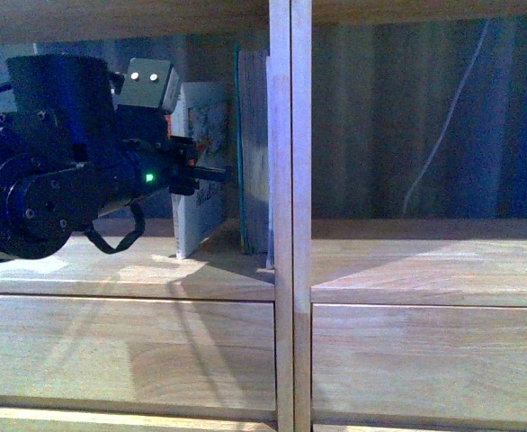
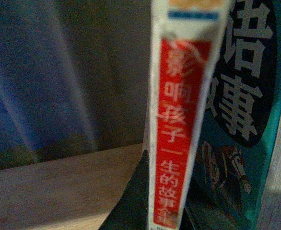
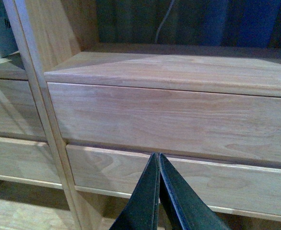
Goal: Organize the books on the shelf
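Left end effector [image 1: 211,168] clamped on the thin book [image 1: 198,180], light and floppy, best held by its stiff spine; right end effector [image 3: 158,191] closed, empty.

The thin book [image 1: 199,171], white-grey with a red-marked spine, stands tilted in the left compartment of the light wooden shelf [image 1: 290,270]. The taller teal volume [image 1: 253,148] stands upright against the shelf's central divider, just beside it.

Dim, blue-tinted light throughout; the thin book's spine [image 2: 183,129] is blurred close-up, with shadowed shelf [image 1: 380,270] recesses.
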Robot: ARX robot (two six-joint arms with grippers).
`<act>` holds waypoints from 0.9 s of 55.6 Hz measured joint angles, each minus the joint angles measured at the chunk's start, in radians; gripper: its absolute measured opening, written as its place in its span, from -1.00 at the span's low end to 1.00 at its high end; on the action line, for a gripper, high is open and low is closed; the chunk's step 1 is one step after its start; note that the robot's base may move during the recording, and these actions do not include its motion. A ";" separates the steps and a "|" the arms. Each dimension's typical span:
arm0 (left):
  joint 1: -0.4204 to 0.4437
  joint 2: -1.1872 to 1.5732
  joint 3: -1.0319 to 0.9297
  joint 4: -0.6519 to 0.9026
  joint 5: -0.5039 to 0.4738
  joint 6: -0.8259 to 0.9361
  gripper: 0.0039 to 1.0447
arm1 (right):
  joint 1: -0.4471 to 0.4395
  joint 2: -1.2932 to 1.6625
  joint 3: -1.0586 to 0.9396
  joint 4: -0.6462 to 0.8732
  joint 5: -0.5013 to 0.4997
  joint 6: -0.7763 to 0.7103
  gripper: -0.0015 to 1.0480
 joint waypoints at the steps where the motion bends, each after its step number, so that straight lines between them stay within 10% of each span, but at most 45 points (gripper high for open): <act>1: -0.002 0.002 0.005 -0.009 -0.007 0.007 -0.88 | 0.000 0.000 0.000 0.000 0.000 0.000 -0.94; 13: -0.024 0.029 0.072 -0.089 -0.075 0.033 -0.88 | 0.000 0.000 0.000 0.000 0.000 0.000 -0.94; 39: -0.039 0.071 0.084 -0.161 -0.144 0.024 0.59 | 0.000 0.000 0.000 0.000 0.000 0.000 -0.94; 50: -0.040 0.055 0.045 -0.176 -0.137 -0.001 0.86 | 0.000 0.000 0.000 0.000 0.000 0.000 -0.94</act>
